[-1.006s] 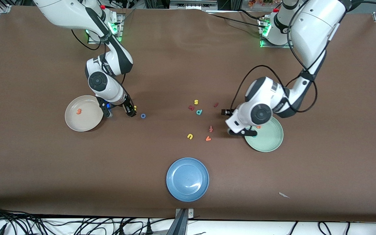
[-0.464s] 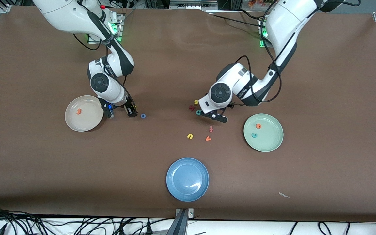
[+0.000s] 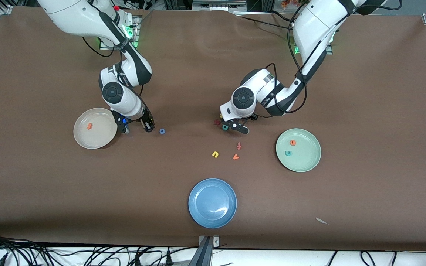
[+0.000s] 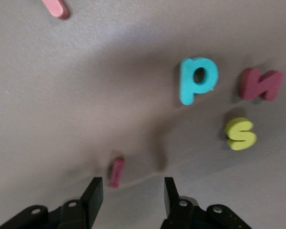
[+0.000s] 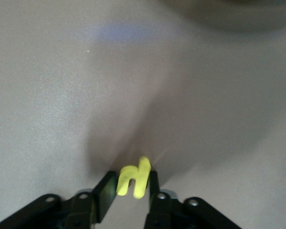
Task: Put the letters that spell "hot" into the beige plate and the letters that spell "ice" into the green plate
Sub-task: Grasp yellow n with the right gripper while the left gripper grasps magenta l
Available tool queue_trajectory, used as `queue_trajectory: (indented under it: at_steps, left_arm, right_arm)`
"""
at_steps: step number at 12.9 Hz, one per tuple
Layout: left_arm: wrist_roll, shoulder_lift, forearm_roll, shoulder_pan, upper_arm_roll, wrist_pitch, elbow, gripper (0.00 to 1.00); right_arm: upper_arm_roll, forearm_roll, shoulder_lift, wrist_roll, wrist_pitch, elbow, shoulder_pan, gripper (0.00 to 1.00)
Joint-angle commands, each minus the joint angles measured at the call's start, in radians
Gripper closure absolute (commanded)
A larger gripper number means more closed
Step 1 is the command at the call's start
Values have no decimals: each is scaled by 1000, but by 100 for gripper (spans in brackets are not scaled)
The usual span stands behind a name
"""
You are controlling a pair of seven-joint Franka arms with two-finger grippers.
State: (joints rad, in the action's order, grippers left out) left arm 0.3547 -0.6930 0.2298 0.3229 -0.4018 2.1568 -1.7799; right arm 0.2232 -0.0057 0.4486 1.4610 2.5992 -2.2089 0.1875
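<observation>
My right gripper (image 5: 132,184) is shut on the yellow "h" (image 5: 135,177), low at the table beside the beige plate (image 3: 81,138), which holds the orange "t" (image 3: 89,126). The blue "o" (image 3: 162,130) lies just past that gripper (image 3: 148,127), toward the left arm's end. My left gripper (image 4: 132,195) is open, low over the table, with the maroon "i" (image 4: 117,172) just ahead of its fingertips. In the front view the gripper (image 3: 237,128) hides the "i". The green plate (image 3: 305,160) holds the orange "e" (image 3: 292,142) and teal "c" (image 3: 288,153).
A teal "p" (image 4: 196,78), a maroon letter (image 4: 260,84) and a yellow "s" (image 4: 240,133) lie close to the left gripper. A yellow "u" (image 3: 215,154), an orange "v" (image 3: 236,157) and a red letter (image 3: 239,145) lie nearer the camera. A blue plate (image 3: 202,214) sits near the front edge.
The left arm has swung from over the green plate to the cluster of letters, its jaws narrowing. The right gripper has closed on the yellow "h" where it stood.
</observation>
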Motion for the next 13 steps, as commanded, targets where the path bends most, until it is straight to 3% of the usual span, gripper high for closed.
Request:
queue_trajectory:
  at_steps: [1, 2, 3, 4, 5, 7, 9, 13]
  left_arm:
    - [-23, 3, 51, 1, 3, 11, -7, 42]
    - [-31, 1, 56, 1, 3, 11, -7, 46]
    - [-39, 0, 57, 1, 3, 12, -7, 57]
    - [-51, -6, 66, 1, 3, 12, -6, 95]
    - [-34, -8, 62, 2, 3, 12, -7, 100]
    - [-34, 0, 62, -1, 1, -2, -6, 100]
    - [-43, 26, 60, -10, 1, -46, 8, 100]
    - [-147, 113, 51, -83, 1, -202, 30, 100]
  right_arm:
    - [4, 4, 10, -7, 4, -12, 7, 84]
    - [4, 4, 10, -16, 4, -12, 7, 86]
    - [4, 4, 10, -24, 2, -11, 7, 86]
    - [4, 4, 9, -24, -13, -5, 7, 86]
    - [4, 4, -2, -30, -43, 9, 7, 86]
    - [-5, 4, -48, -74, -210, 75, 6, 86]
    - [-53, 4, -76, -176, -409, 159, 4, 86]
    - [-206, 4, -103, -553, -490, 175, 4, 86]
